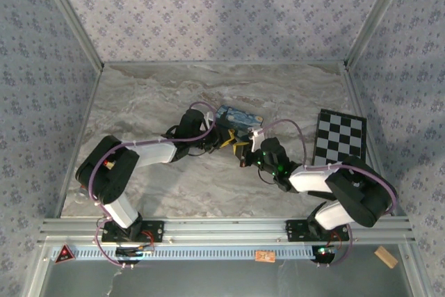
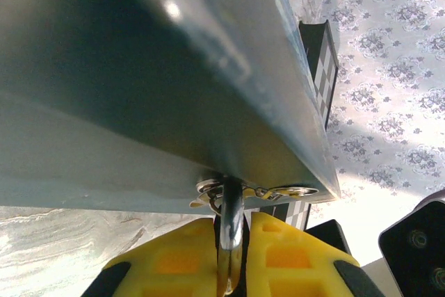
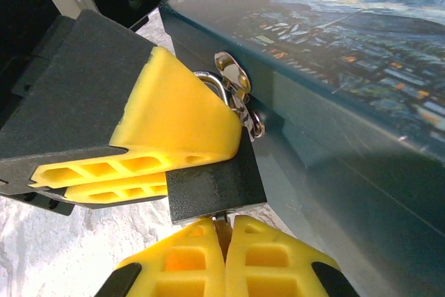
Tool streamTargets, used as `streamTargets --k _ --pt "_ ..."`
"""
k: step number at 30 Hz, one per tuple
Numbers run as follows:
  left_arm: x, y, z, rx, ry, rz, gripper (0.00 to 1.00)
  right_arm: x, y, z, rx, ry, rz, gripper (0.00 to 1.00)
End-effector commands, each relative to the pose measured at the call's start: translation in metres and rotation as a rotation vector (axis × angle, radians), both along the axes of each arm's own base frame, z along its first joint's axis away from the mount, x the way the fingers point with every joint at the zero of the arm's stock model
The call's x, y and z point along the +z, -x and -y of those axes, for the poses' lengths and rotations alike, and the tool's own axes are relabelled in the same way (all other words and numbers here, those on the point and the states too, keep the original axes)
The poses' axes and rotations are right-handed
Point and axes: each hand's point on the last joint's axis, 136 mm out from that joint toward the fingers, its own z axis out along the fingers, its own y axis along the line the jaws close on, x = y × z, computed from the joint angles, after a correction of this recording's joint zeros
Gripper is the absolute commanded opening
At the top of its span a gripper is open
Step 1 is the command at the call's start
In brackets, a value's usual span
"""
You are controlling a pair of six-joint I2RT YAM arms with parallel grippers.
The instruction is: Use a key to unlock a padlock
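Padlock (image 3: 215, 189): hung by its shackle (image 2: 231, 213) from the silvery hasp (image 3: 236, 92) on the front of the blue painted box (image 3: 348, 102); dark body just below the hasp, caught between both grippers; near the middle of the table (image 1: 174, 186).
Left gripper (image 2: 231, 248): closed almost flat on the padlock; shackle rising out between the yellow pads to the hasp.
Right gripper (image 3: 226, 241): tips pressed together right under the padlock's underside; thin sliver of metal pinched there, taken for the key (image 3: 222, 218); impossible to tell how deep in the keyway.
Risk, slipping key: so little metal held that it could well roll or slide in the pads if turned against a stiff cylinder; wrist rotating, lock staying shut.
Risk, off-axis turn: any tilt between key and keyway likely to bind or bend the blade; hard to judge alignment with the entry hidden by the fingertips.
Risk, padlock twisting: hold may not resist the torque; body swinging on the hasp instead of the cylinder turning.
Risk, box shifting: could slide on the smooth table under a pull through the hasp, dragging the keyway off line.
Risk, contact: fingers of both grippers very near each other; little room for a wrist roll without knocking.
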Motion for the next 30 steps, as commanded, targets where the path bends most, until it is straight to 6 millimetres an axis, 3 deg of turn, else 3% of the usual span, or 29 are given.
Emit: streamTargets --k 1,16,22,30 --pt "0.037 0.001 0.005 -0.046 0.064 0.079 0.00 -0.009 -0.007 0.021 -0.108 0.002 -0.048 0.00" --pt "0.017 -0.007 -0.012 -0.016 0.013 0.071 0.00 -0.018 -0.010 0.034 -0.150 -0.166 -0.214 0.00" --pt "0.017 -0.008 -0.011 -0.016 0.012 0.072 0.00 -0.022 -0.007 0.029 -0.122 -0.091 -0.191 0.00" --pt "0.017 -0.011 -0.008 -0.019 0.027 0.065 0.00 -0.023 0.001 0.026 -0.067 0.155 -0.053 0.31"
